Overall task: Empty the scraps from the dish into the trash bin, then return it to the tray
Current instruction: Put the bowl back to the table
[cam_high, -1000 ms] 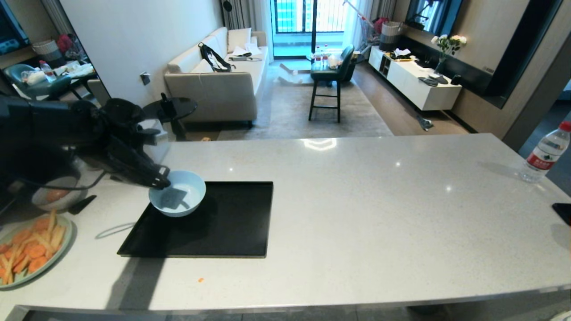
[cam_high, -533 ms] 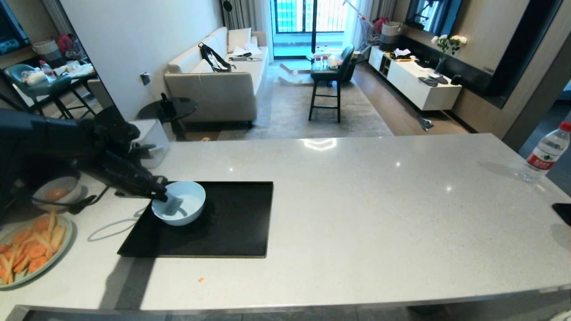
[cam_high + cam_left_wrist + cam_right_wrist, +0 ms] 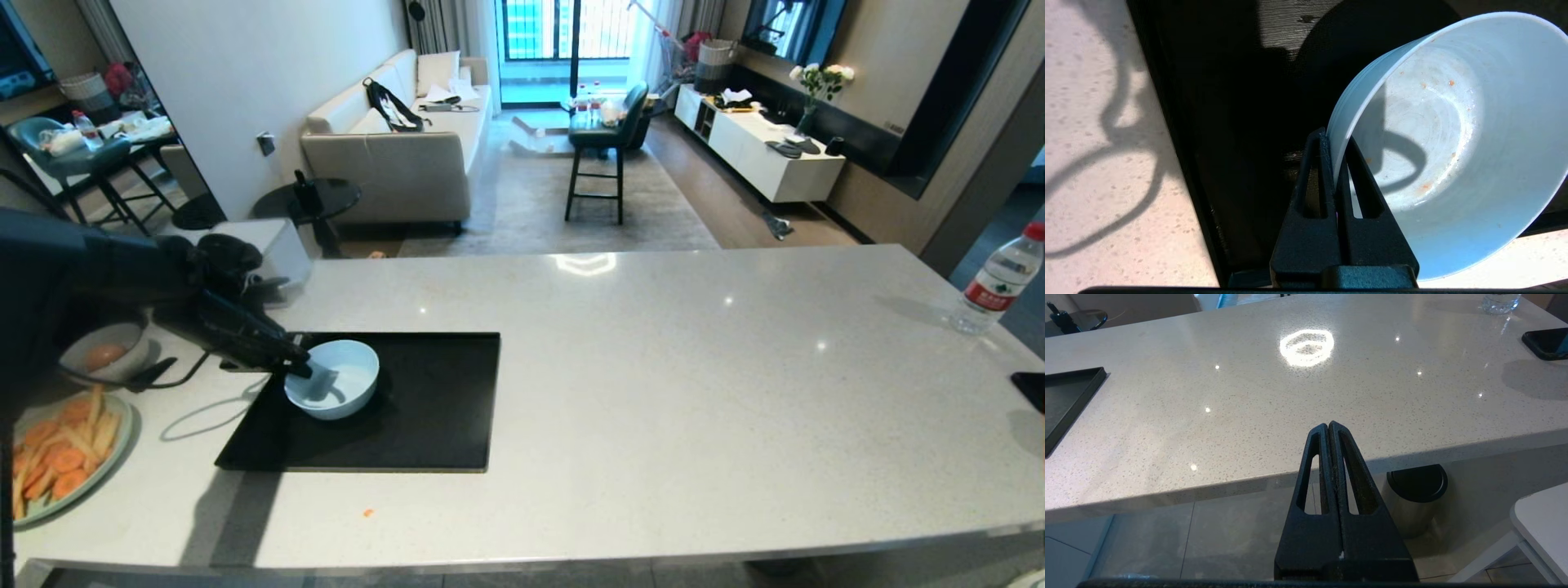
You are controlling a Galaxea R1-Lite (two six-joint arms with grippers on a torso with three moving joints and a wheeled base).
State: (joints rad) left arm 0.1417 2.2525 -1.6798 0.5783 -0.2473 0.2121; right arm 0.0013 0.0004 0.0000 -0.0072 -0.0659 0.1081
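I see the dish, a small glossy pale blue-white bowl, over the left part of the black tray on the pale speckled worktop. Whether its base touches the tray I cannot tell. In the left wrist view the dish is emptied of scraps; only a few tiny orange specks and smears cling to its inner wall. My left gripper reaches in from the left, its jaws clenched on the dish's near rim, one finger inside and one outside. My right gripper hangs parked higher than the worktop's front edge, jaws pressed together with nothing between them. At the far right of the worktop stands a clear water bottle with a red cap and a red label; its writing is too small for me to read.
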